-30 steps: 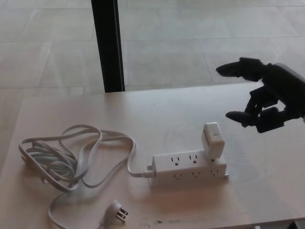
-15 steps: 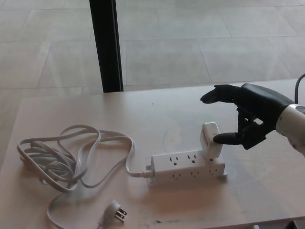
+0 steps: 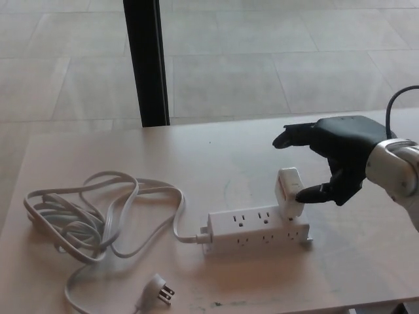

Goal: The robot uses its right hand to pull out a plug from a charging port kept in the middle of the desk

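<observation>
**A:** Where does the job stand?

**B:** Early, by my reading. The white plug, a blocky charger, sits seated in the rightmost top socket of the power strip, which lies near the middle of the desk. It stands upright with a slight lean. Nothing is pulled out yet.

**A:** And the right hand?

**B:** The right hand comes in from the right and hovers just beside the plug. Its fingers are apart: one reaches out to the left above and beyond the plug, and a lower fingertip sits right at the plug's right face, apparently touching it. It bears on that one side only, so I don't call it a grip. Nothing is clamped.

**A:** The left hand?

**B:** It doesn't show anywhere.

**A:** What else is on the desk?

**B:** The strip's own cord lies in loose loops at the left, ending in a pronged wall plug near the front edge. Both are well apart from the hand and play no part here.

**A:** So what remains?

**B:** Nearly everything, I judge: closing the fingers on both sides of the plug, then drawing it up out of the socket. The strip looks light and isn't held down, so it may lift along with the plug.
</observation>
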`<state>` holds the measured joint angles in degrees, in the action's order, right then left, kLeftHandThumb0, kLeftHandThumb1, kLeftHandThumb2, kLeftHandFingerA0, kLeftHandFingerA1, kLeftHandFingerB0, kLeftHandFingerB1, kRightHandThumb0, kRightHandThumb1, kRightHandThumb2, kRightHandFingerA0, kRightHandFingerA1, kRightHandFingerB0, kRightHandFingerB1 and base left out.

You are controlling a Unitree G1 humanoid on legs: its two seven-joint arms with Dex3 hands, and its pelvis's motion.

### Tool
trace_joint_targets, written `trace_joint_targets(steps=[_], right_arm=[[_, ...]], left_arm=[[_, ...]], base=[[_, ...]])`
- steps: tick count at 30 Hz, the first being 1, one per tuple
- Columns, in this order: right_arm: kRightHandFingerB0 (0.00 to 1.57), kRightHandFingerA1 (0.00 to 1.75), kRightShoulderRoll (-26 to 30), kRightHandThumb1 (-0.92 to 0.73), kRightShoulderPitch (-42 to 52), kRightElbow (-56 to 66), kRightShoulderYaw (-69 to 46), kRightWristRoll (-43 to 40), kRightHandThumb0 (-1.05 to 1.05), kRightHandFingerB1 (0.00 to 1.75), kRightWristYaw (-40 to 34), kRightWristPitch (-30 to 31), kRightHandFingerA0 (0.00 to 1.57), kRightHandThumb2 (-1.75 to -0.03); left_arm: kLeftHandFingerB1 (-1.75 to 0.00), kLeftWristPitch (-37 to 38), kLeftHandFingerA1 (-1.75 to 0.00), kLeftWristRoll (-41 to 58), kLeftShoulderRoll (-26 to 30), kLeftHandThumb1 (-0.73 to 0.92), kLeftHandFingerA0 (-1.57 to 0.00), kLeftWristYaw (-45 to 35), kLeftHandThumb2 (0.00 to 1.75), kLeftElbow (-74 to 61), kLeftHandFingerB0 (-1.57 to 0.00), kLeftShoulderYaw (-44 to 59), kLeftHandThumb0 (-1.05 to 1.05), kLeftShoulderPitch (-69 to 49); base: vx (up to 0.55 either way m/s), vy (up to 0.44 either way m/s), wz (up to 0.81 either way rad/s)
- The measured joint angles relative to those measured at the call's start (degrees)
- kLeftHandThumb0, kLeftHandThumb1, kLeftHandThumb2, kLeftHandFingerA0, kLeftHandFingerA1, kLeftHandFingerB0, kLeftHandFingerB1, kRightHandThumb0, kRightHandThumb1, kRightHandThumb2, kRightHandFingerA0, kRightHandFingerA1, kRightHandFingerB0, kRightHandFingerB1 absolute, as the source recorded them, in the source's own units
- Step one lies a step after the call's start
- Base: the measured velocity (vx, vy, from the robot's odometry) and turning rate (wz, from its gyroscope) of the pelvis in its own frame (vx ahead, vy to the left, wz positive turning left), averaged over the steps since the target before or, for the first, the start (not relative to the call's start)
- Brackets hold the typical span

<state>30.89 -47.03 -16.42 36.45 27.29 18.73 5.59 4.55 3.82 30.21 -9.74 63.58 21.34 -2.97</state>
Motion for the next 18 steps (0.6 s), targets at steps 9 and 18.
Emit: trace_joint_targets(steps=[9, 18], right_arm=[[0.00, 1.18, -1.0, -0.57, -0.4, -1.2, 3.6, 4.8, -0.88, 0.15, 6.2, 2.7, 0.71, -0.59], [0.00, 1.52, -1.7, -0.57, -1.2, -2.5, 3.6, 7.1, -0.86, 0.21, 13.2, 7.8, 0.74, -0.62]], left_arm=[[-0.45, 0.0, -0.53, 0.1, 0.2, 0.92, -0.62, 0.0, 0.84, -1.2, -0.39, -0.1, -0.84, -0.1], [-0.45, 0.0, -0.54, 0.2, 0.2, 0.92, -0.62, -0.1, 0.85, -1.8, -0.39, 0.0, -0.85, -0.4]], base=[[0.00, 0.000, 0.00], [0.00, 0.000, 0.00]])
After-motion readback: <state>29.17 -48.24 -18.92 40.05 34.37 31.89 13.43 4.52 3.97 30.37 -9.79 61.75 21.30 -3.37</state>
